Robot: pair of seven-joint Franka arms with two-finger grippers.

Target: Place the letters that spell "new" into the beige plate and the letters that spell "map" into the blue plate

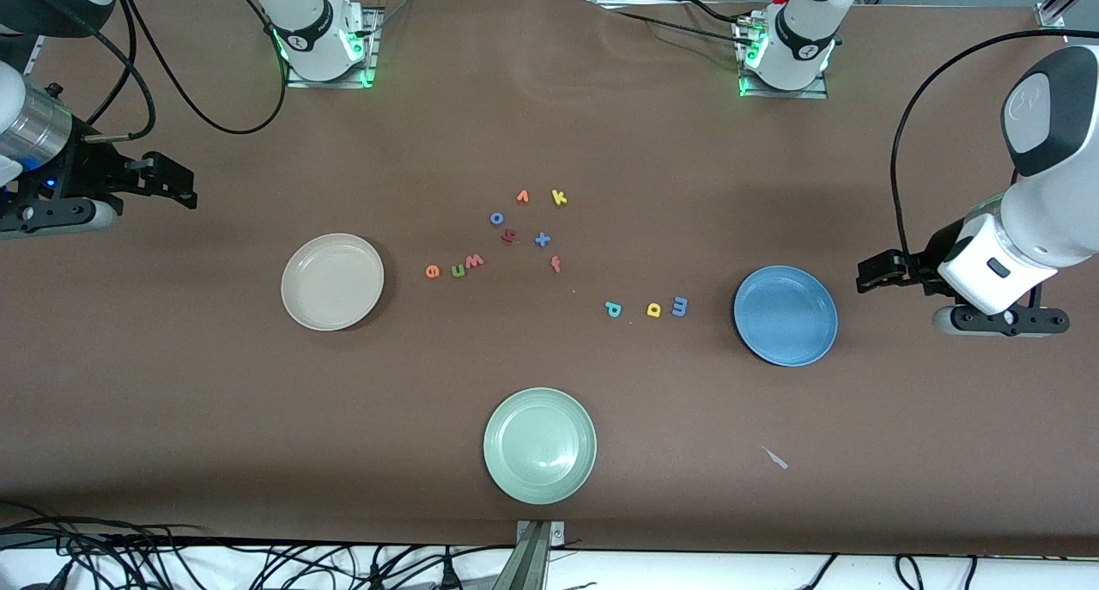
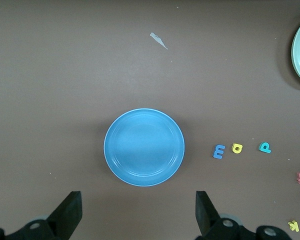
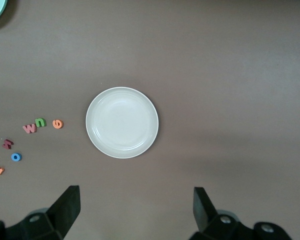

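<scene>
Letters e-n-w (image 1: 454,268) row points at beige plate (image 1: 296,302) | p-a-m (image 1: 652,307) row at blue plate (image 1: 811,341) | both jaws open, empty

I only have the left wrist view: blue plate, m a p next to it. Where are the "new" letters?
Observer: The orange e, green n and pinkish-red w lie in a row on the table beside the beige plate, none of them in it.
Operator: Right arm doing anything?
Observer: It waits; the right gripper is open, up in the air toward the right arm's end of the table, holding nothing.
Operator: Any decoys near those three?
Observer: Yes. A blue o lies farther from the front camera than the w, among other loose letters.
</scene>
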